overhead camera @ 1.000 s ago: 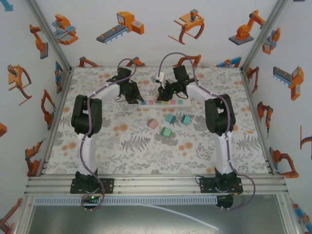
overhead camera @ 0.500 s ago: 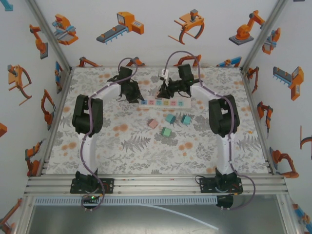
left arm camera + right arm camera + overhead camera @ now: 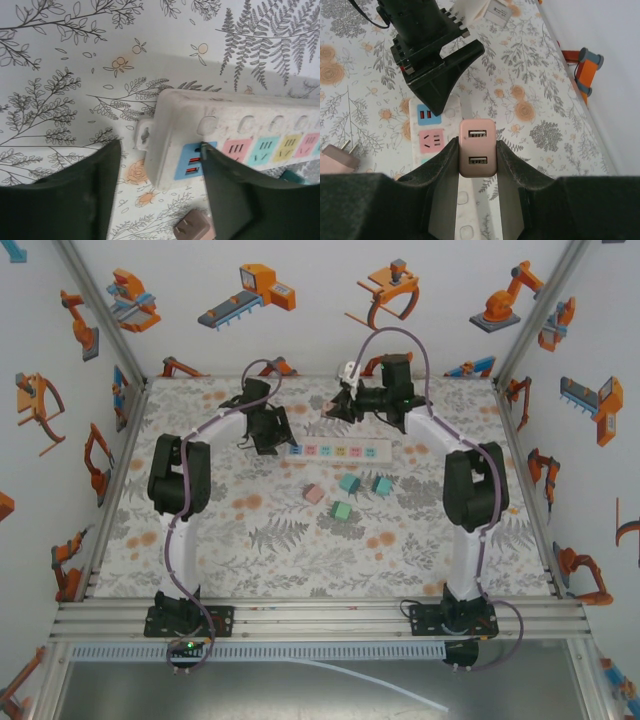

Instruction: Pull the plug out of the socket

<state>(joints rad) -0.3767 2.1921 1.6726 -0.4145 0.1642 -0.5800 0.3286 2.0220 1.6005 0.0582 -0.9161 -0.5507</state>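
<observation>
the right gripper (image 3: pixel 477 147) has its fingers (image 3: pixel 445 167) closed snugly on the two flat sides of a small pink cube plug (image 3: pixel 477 134), its usb ports facing the camera. the plug looks light, rigid and smooth, so a firm squeeze on opposite faces suits it. beneath the fingers, apart from the plug, lies the socket (image 3: pixel 431 139), a long white strip. the left gripper (image 3: pixel 160 147) is spread wide around the strip's end, one fingertip (image 3: pixel 210 155) touching the blue outlet (image 3: pixel 192 160), likely steadying it.
</observation>
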